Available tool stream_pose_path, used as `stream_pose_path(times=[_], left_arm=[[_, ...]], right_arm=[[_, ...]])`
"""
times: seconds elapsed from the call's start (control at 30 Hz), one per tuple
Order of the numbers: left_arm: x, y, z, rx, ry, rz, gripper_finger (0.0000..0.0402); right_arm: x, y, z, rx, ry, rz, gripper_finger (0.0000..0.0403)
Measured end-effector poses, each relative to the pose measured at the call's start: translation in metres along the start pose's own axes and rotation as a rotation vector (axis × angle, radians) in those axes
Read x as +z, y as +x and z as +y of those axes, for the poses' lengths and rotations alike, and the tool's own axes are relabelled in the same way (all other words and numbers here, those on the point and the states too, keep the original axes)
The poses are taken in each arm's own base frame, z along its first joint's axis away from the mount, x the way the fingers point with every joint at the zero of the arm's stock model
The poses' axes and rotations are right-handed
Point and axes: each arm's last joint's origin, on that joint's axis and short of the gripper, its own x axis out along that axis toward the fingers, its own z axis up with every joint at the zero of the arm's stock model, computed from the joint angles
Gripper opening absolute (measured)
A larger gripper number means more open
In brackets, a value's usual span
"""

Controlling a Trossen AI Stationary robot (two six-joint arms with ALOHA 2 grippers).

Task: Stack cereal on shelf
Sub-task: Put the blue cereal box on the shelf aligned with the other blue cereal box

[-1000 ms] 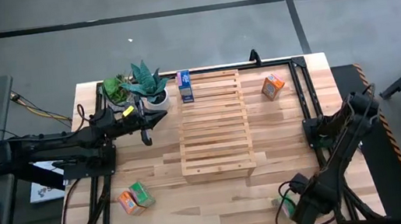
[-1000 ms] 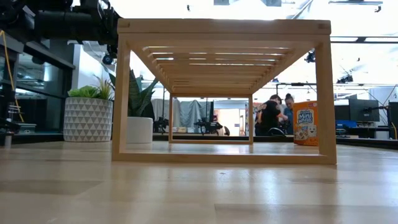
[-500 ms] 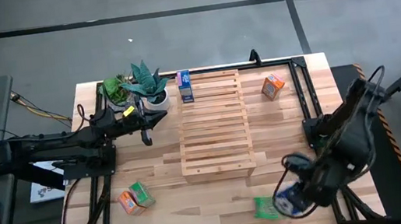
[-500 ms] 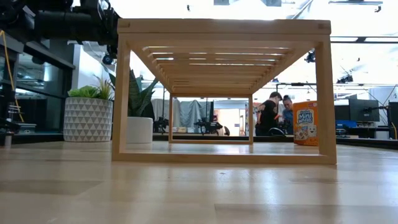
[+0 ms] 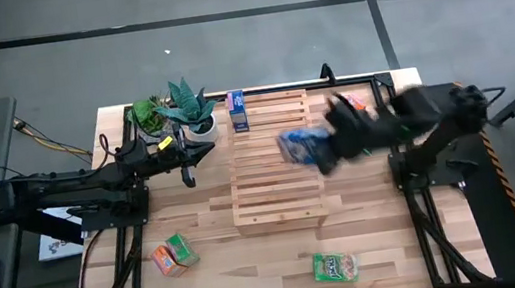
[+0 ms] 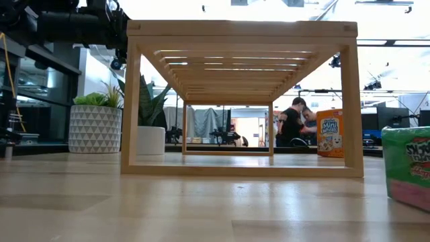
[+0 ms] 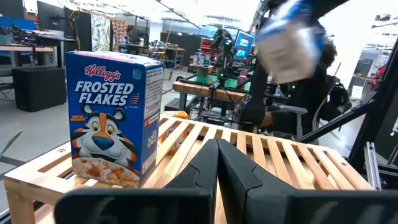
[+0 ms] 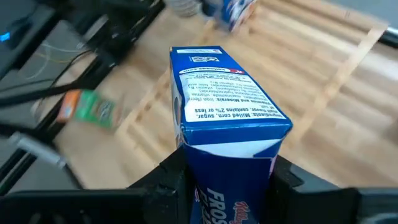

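The right gripper (image 5: 324, 150) was low at the near right corner of the table 1 second ago. Now it is up over the shelf (image 5: 275, 177), on the shelf's right side, and it holds a blue cereal box (image 5: 300, 144) between its fingers. A green cereal box (image 5: 335, 267) now lies flat on the table in front of the shelf, toward the right. In the low view this green box now shows to the right of the shelf.
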Motion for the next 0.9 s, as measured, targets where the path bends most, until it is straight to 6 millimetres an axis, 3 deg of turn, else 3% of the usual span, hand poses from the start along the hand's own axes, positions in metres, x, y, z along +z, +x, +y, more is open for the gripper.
stream_pose_path(times=[0.2, 0.4, 0.6, 0.9], left_arm=[[0.0, 0.0, 0.0, 0.0, 0.0, 0.0, 0.0], [0.0, 0.0, 0.0, 0.0, 0.001, 0.002, 0.0], [0.0, 0.0, 0.001, 0.021, 0.002, -0.001, 0.0], [0.0, 0.0, 0.001, 0.04, 0.002, -0.004, 0.0]], right_arm=[[0.056, 0.06, -0.022, -0.068, 0.023, 0.07, 0.0115], [0.086, 0.097, -0.053, -0.182, 0.072, 0.134, 0.0114], [0.1, 0.113, -0.061, -0.169, 0.093, 0.128, 0.0114], [0.098, 0.145, -0.056, -0.163, 0.061, 0.215, 0.0114]])
